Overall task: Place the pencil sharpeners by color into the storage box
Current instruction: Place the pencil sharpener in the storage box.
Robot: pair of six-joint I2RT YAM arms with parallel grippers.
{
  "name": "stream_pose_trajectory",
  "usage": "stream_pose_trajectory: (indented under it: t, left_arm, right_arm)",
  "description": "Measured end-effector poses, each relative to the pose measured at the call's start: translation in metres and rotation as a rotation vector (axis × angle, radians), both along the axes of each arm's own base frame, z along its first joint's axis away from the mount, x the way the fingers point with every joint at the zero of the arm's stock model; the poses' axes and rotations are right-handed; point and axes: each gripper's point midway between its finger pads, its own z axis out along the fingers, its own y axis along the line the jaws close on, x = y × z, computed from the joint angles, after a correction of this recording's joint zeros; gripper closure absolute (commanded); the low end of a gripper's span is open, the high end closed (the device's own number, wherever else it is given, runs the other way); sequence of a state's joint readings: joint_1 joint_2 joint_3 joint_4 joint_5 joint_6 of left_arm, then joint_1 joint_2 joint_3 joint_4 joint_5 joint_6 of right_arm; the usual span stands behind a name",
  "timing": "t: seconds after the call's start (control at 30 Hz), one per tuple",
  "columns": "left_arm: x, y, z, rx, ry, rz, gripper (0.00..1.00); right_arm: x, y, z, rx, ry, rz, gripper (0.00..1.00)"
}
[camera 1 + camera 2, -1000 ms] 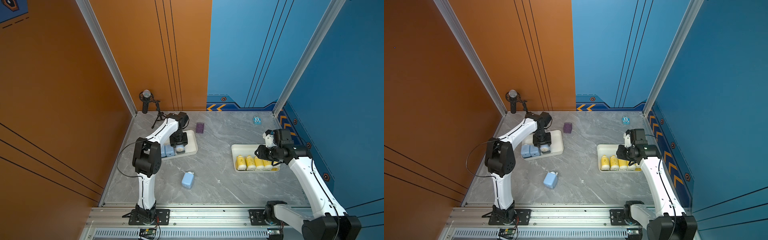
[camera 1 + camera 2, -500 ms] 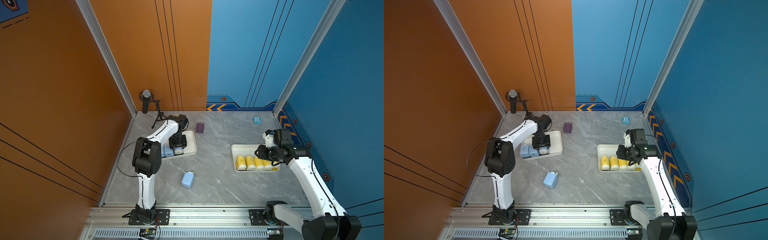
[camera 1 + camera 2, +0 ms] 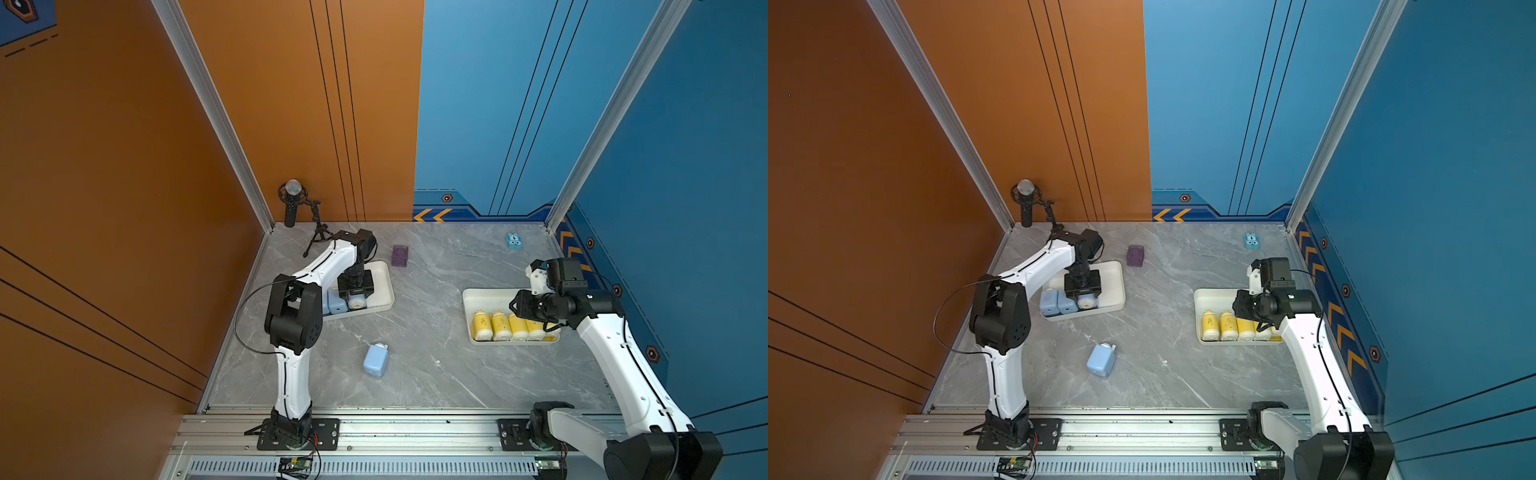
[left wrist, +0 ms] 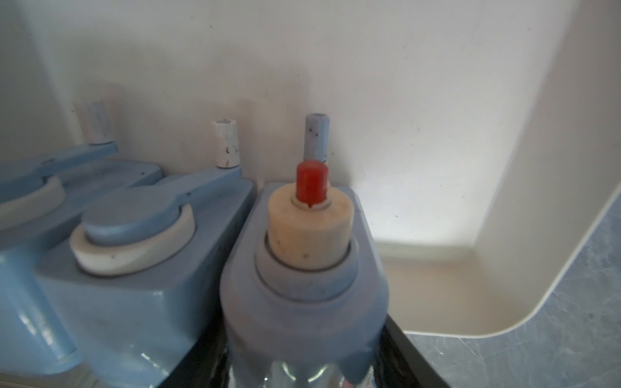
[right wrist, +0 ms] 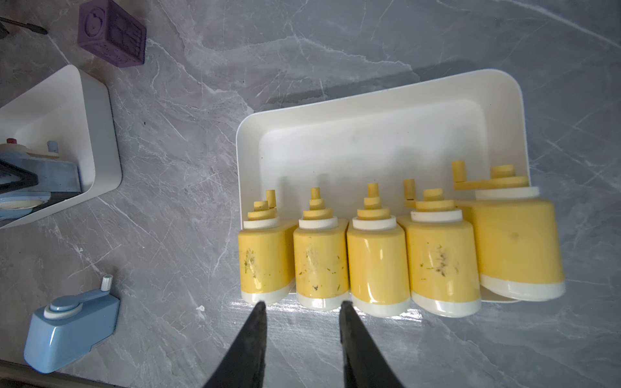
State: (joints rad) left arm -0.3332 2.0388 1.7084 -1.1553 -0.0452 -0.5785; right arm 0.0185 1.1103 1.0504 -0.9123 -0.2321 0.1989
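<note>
The left gripper point(image 3: 356, 291) has lowered a third light blue, squarish plastic pencil sharpener point(image 4: 302, 295) into the left white storage box point(image 3: 384, 282), next to the nearer of the two blue sharpeners point(image 3: 334, 302) there. Its jaws flank the body, but I cannot tell whether they pinch it. Little else differs from earlier: one loose blue sharpener point(image 3: 376, 360) lies on the grey table point(image 3: 436, 374). The right gripper point(image 5: 303, 303), spread and empty, hovers by five yellow sharpeners point(image 5: 378, 262).
</note>
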Motion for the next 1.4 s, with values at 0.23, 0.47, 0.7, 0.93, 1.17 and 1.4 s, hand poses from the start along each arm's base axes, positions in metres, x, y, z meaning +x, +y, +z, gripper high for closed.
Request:
stream_pose_trajectory:
  t: [0.23,0.47,0.7,0.93,1.17,1.4]
  left_arm:
    - [-0.001,-0.002,0.0,0.006,-0.002,0.006,0.22]
    - [-0.003,-0.008,0.0,0.012,-0.005,-0.008,0.18]
    - [-0.004,-0.013,0.008,0.014,-0.029,-0.006,0.16]
    - [-0.005,-0.014,0.044,-0.001,-0.124,-0.005,0.15]
    - [-0.015,-0.006,0.081,-0.014,-0.218,0.005,0.15]
    - [-0.04,0.005,0.106,-0.012,-0.283,0.005,0.15]
  right_arm:
    - [-0.001,0.0,0.0,0.0,-0.003,0.0,0.62]
    - [-0.001,0.0,0.001,0.0,-0.006,0.0,0.62]
    - [-0.001,0.0,0.001,0.0,-0.006,0.0,0.62]
    - [-0.002,0.0,0.003,0.001,-0.012,0.0,0.62]
    - [-0.004,0.0,0.01,0.001,-0.04,0.0,0.61]
    - [-0.005,0.0,0.012,0.002,-0.051,0.0,0.61]
